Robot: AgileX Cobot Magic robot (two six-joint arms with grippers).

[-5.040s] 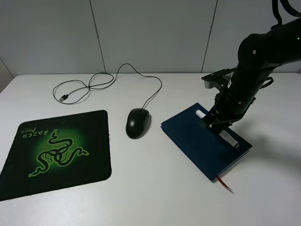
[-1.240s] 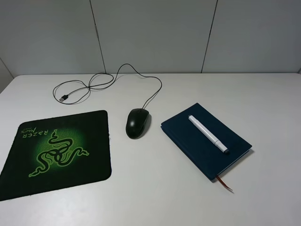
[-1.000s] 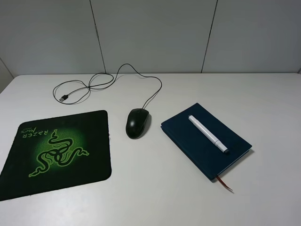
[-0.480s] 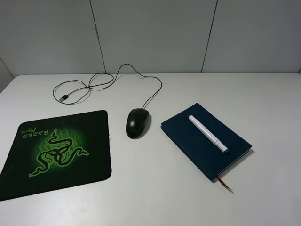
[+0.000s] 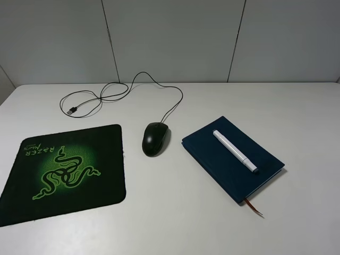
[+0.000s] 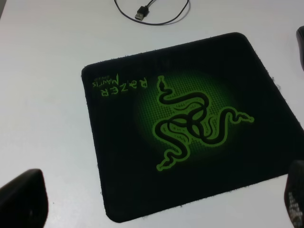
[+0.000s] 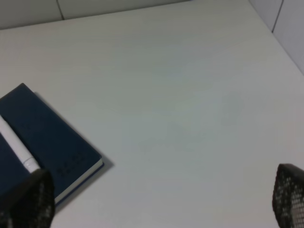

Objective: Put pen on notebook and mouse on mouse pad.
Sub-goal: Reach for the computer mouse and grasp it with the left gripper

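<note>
The white pen (image 5: 235, 151) lies diagonally on the navy notebook (image 5: 220, 167) at the right of the table. On the bare table between notebook and mouse pad (image 5: 66, 164) sits the black mouse (image 5: 155, 138), off the pad. Neither arm shows in the exterior view. My left gripper (image 6: 159, 202) hovers open above the mouse pad (image 6: 190, 123), its fingers (image 6: 21, 202) wide apart and empty. My right gripper (image 7: 159, 199) is open too, nothing between its fingers (image 7: 289, 194), above the table beside the notebook (image 7: 47, 133) and pen (image 7: 16, 149).
The mouse's thin black cable (image 5: 122, 91) loops across the back of the table and ends in a USB plug (image 5: 70, 110), also seen as the USB plug (image 6: 142, 12) beyond the pad. A reddish ribbon (image 5: 255, 207) sticks out of the notebook's near end.
Five seconds ago the right arm was over the notebook at the pen; it has since withdrawn from the exterior view, leaving the pen lying there. Over the last second nothing moved.
</note>
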